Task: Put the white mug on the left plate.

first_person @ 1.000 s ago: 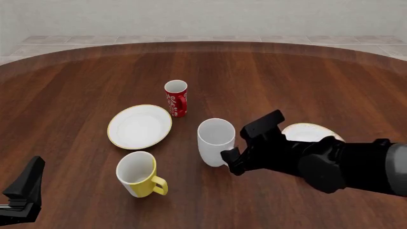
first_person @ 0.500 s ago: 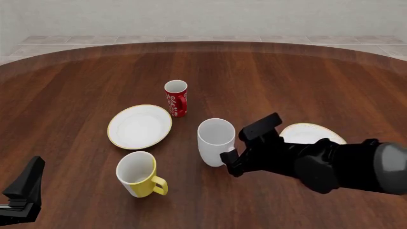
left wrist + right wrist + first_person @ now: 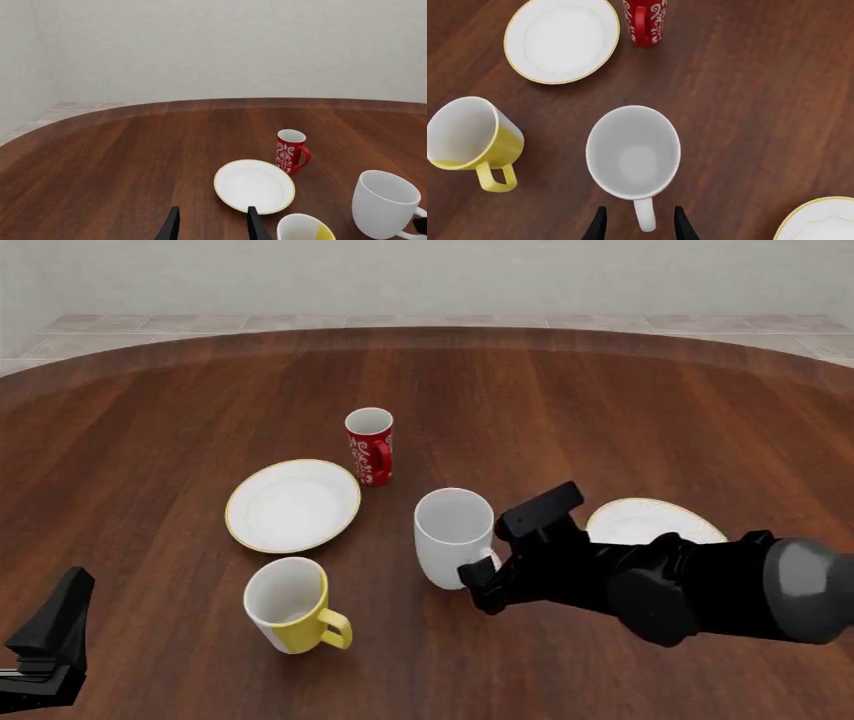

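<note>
The white mug stands upright mid-table, its handle toward my right gripper. In the right wrist view the mug is seen from above, and its handle lies between my right gripper's two open fingers, which do not touch it. The left plate, white with a golden rim, lies empty to the mug's left; it also shows in the right wrist view and the left wrist view. My left gripper is open and empty at the near left edge.
A red patterned cup stands behind the left plate's right side. A yellow mug stands in front of that plate. The twin plate lies right of the white mug, partly hidden by my right arm.
My right gripper has crept slightly left and nearer to the white mug's handle. The mug, plates and left arm have not moved.
</note>
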